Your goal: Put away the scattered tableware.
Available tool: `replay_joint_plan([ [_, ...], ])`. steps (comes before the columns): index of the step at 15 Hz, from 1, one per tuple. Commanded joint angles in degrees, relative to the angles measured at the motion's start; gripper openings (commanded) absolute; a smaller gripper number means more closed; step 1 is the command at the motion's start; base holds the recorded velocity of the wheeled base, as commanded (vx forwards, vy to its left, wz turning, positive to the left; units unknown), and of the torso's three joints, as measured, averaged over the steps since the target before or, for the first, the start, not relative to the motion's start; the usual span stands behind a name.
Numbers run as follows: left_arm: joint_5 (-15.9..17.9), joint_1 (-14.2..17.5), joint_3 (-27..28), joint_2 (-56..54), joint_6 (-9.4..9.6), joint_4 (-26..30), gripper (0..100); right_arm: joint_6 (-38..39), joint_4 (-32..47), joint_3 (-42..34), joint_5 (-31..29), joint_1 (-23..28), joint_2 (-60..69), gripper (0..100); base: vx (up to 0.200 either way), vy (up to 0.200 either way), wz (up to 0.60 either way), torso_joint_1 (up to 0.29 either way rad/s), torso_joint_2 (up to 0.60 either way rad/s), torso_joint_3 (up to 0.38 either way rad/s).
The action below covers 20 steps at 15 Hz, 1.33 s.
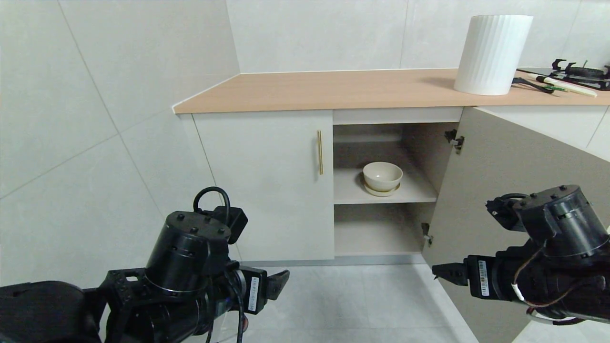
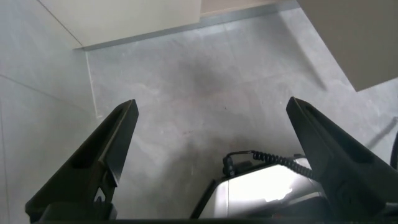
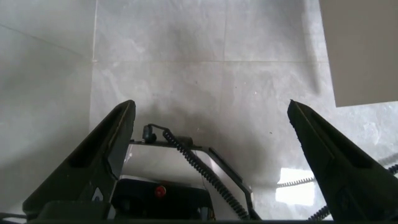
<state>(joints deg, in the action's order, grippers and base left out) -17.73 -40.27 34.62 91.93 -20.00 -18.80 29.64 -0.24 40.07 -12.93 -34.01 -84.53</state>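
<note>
A cream bowl (image 1: pixel 382 175) sits on a small cream plate (image 1: pixel 381 191) on the middle shelf (image 1: pixel 414 190) of the open cabinet. Both arms hang low in front of the cabinet, well below and short of the bowl. My left gripper (image 1: pixel 279 282) (image 2: pixel 211 124) is at the lower left, open, with only floor tiles between its fingers. My right gripper (image 1: pixel 444 272) (image 3: pixel 211 124) is at the lower right beside the open door, also open and holding nothing.
The cabinet's right door (image 1: pixel 500 190) stands swung open toward me; the left door (image 1: pixel 267 186) with a gold handle (image 1: pixel 320 152) is closed. On the wooden counter (image 1: pixel 333 88) stand a white ribbed container (image 1: pixel 493 47), utensils (image 1: pixel 567 85) and a stove burner (image 1: pixel 584 71). A tiled wall closes the left side.
</note>
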Motion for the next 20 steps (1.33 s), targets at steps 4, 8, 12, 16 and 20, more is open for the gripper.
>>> replay_joint_plan([
  [4, -0.03, 0.01, 0.10, 0.36, 0.05, -0.01, 100, -0.02, 0.16, -0.61, -0.07, 0.00, 0.51, 100, 0.000, -0.100, 0.00, -0.001, 0.00, 0.005],
  [8, -0.03, 0.01, 0.18, 0.18, -0.03, -0.01, 100, 0.16, 2.53, -1.22, -0.07, 0.00, 2.70, 100, 0.000, -0.200, 0.00, 0.007, 0.00, 0.002],
  [12, -0.03, 0.01, 0.27, 0.27, -0.03, -0.01, 100, 0.16, 5.25, -2.28, 0.01, 0.00, 5.69, 100, 0.000, -0.200, 0.00, -0.002, 0.00, 0.004],
  [16, -0.03, 0.01, 0.36, 0.36, -0.03, -0.01, 100, 0.42, 12.02, -3.60, 0.45, 0.26, 11.58, 100, 0.000, -0.200, 0.00, -0.001, 0.00, 0.001],
  [20, -0.03, 0.01, 0.36, 0.36, -0.03, -0.01, 100, 0.25, 13.95, -7.81, 0.54, 5.01, 16.68, 100, 0.000, 0.000, 0.00, 0.000, 0.00, 0.000],
])
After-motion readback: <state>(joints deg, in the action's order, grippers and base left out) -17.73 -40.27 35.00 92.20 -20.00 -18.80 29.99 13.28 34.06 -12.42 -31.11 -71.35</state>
